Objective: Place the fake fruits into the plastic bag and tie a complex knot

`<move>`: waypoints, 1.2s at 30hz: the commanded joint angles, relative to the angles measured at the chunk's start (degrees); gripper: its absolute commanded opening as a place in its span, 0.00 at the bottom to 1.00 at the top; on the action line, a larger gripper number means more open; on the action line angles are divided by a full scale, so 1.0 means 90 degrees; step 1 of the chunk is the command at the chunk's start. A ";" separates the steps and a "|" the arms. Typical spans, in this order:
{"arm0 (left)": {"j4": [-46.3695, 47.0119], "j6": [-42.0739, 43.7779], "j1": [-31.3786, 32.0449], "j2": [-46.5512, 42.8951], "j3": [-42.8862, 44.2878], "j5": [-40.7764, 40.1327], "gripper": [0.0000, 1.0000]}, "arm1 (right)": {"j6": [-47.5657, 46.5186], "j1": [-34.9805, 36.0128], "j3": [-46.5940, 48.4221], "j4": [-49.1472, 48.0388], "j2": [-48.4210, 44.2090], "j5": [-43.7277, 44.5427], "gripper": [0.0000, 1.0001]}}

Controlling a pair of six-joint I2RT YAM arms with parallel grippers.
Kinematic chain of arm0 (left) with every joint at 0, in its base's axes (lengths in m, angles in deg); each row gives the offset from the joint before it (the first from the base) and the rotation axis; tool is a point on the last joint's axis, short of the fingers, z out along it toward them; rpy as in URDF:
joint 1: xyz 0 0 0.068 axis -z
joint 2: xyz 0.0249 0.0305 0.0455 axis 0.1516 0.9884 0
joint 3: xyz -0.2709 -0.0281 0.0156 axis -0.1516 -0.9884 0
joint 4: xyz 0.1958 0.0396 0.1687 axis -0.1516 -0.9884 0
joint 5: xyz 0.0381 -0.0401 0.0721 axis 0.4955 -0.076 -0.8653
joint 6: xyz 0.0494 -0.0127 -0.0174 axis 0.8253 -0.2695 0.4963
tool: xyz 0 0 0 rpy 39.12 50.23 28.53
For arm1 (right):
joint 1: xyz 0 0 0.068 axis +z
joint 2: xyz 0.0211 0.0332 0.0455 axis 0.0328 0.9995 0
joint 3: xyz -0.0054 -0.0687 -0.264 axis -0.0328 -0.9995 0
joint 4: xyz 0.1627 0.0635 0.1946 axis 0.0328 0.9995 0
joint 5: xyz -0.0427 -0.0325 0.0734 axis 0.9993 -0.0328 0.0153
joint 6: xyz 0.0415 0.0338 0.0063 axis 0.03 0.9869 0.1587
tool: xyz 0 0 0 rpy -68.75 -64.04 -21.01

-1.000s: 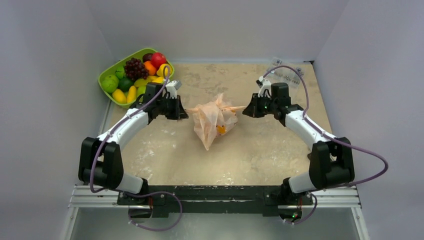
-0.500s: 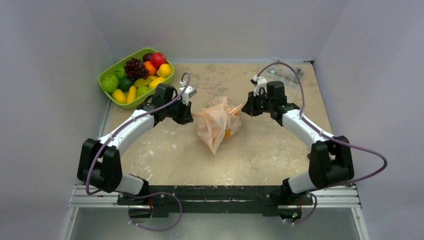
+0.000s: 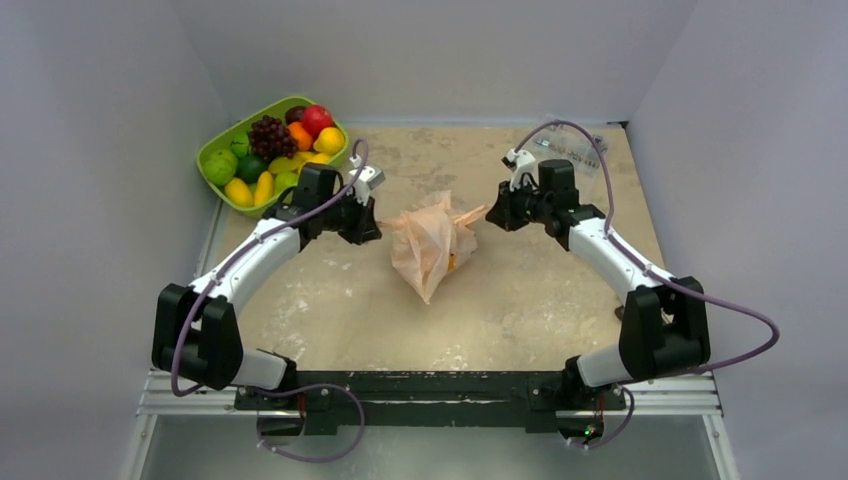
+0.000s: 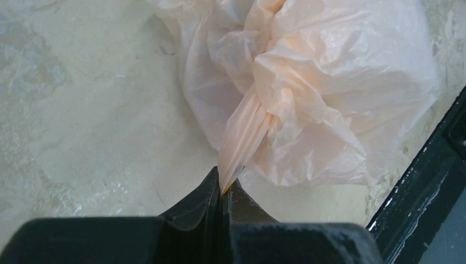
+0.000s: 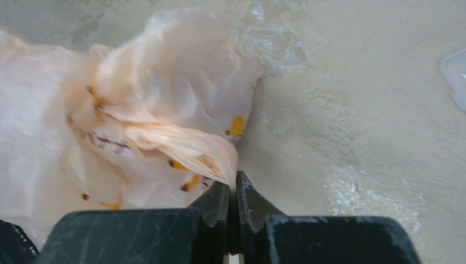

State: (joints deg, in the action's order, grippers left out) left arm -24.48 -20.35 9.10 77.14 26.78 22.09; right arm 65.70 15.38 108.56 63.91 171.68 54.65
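Peach translucent plastic bag (image 3: 432, 245): one, at centre of counter (image 3: 520, 300) | left end effector (image 4: 222, 184), right end effector (image 5: 233, 184): two, each clenched on one bag strap (image 4: 242, 137), shown in wrist views | glossy plastic fruits (image 3: 275, 150): in one lime-green oval tray (image 3: 213, 150), overhead view only

The plastic bag (image 3: 432, 245) is pale translucent peach with orange-yellow prints. The bench (image 3: 520, 310) is mottled beige, patched whitish. The tray (image 3: 250, 116) is lime-green; the fake fruits (image 3: 285, 160) are red, orange, yellow and green, plus a dark purple grape bunch (image 3: 270, 135). The left pincer (image 4: 222, 190) and right pincer (image 5: 235, 192) are black.
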 commanded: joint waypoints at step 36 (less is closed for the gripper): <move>-0.0349 0.3360 -0.0364 0.0438 -0.0412 -0.0645 0.00 | -0.1650 -0.0640 -0.0242 0.0479 0.0581 -0.0020 0.00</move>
State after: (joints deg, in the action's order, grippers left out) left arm -23.01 2.27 4.62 81.55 24.59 21.85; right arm 55.84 11.00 107.16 64.11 177.26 50.21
